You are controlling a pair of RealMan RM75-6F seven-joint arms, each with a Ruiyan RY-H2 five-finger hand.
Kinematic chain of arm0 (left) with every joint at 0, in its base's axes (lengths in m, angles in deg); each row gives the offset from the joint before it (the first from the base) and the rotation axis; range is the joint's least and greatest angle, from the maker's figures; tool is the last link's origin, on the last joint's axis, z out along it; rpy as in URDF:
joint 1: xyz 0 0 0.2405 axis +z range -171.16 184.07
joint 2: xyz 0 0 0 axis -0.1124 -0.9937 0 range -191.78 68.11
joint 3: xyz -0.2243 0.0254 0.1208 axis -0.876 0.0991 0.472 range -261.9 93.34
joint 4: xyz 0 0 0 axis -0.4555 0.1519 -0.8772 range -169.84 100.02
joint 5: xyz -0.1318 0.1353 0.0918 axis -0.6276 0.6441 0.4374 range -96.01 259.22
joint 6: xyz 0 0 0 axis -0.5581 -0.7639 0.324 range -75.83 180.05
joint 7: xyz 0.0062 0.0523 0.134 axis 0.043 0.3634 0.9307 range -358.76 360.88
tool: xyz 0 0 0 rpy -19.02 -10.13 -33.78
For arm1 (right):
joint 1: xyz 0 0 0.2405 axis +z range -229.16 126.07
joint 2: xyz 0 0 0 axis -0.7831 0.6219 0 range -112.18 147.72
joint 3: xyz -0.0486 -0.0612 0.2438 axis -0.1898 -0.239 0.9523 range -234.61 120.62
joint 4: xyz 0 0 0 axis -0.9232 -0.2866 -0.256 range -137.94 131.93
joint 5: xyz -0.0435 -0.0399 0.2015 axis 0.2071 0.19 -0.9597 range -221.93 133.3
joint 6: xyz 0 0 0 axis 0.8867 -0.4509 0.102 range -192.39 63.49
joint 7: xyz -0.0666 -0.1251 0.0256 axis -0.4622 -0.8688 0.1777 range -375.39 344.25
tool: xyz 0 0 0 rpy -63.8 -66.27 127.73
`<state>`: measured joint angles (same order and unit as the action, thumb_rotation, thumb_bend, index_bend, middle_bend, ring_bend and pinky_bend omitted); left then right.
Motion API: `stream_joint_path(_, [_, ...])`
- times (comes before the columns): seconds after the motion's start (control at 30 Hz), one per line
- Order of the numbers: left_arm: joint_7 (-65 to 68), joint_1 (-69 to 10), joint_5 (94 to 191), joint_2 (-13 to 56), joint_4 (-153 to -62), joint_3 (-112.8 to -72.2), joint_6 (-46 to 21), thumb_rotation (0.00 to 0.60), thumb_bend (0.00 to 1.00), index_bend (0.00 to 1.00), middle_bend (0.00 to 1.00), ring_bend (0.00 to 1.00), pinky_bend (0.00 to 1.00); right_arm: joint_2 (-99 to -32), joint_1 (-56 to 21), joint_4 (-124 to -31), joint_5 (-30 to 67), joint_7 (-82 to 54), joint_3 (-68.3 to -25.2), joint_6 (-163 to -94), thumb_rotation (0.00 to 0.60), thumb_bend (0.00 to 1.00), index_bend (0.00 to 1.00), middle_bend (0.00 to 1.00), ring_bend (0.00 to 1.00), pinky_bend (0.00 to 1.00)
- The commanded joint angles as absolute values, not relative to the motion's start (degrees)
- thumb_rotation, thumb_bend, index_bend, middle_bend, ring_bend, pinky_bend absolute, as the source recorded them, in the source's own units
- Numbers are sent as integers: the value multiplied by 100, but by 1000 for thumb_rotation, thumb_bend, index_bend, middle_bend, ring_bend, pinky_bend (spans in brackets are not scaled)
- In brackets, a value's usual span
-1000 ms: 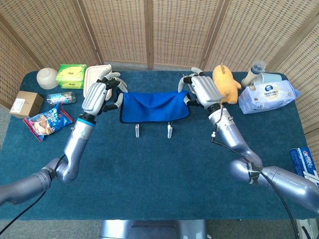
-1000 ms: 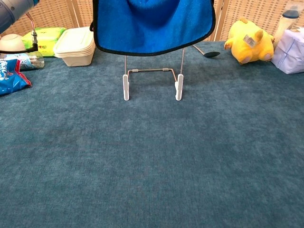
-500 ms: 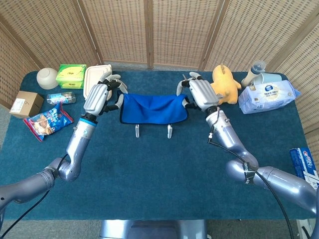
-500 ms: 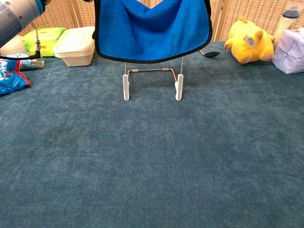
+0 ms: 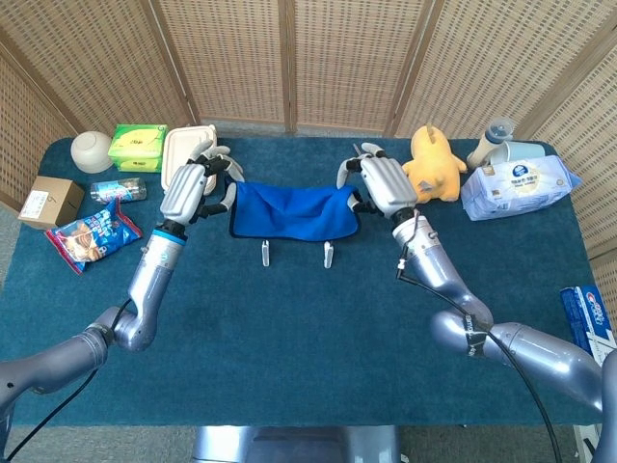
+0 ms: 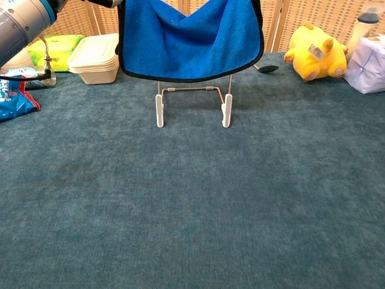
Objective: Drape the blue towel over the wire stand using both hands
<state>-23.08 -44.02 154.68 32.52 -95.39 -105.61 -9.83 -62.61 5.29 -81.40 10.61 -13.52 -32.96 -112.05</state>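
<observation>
The blue towel (image 5: pixel 294 212) (image 6: pixel 189 39) hangs spread between my two hands, sagging in the middle, above and in front of the wire stand (image 5: pixel 297 253) (image 6: pixel 192 102). My left hand (image 5: pixel 193 185) grips the towel's left top corner. My right hand (image 5: pixel 381 183) grips its right top corner. In the chest view the towel's black-trimmed lower edge covers the top of the stand, and only the stand's white feet and lower wires show. Only a bit of my left hand and part of my left arm (image 6: pixel 24 18) show in the chest view.
At the back left are a white bowl (image 5: pixel 93 150), a green pack (image 5: pixel 137 147), a stack of white containers (image 5: pixel 183 149), a small bottle (image 5: pixel 119 189), a cardboard box (image 5: pixel 50 201) and a snack bag (image 5: pixel 93 234). A yellow plush (image 5: pixel 436 164), a wipes pack (image 5: pixel 519 186) and a baby bottle (image 5: pixel 490 140) lie back right.
Both hands have drawn closer together, so the towel sags more in the middle. In the chest view its lower edge has dropped a little toward the stand.
</observation>
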Motion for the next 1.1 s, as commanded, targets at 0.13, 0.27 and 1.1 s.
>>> stream_joint_path(0.13, [-2338,-4385,15461,3260,-9514,-10544,-977,600,625,830,446,226,84,-6267,543,-8177,1032,-1402,-3298,-11226,600,479,954,507,361,144])
stream_joint_path(0.27, [-2368,-4365,15459,3287,-9487,-10524,-983,600,625,830,446,226,85,-6277,549,-8179,1012,-1436,-3318,-11221,600,479,954,507,362,144])
stream_joint_path(1.1, [-2370,-4313,15497,3364,-9388,-10433,-979,600,625,807,421,210,83,-6372,508,-8026,1017,-1492,-3454,-11187,600,456,873,467,315,127])
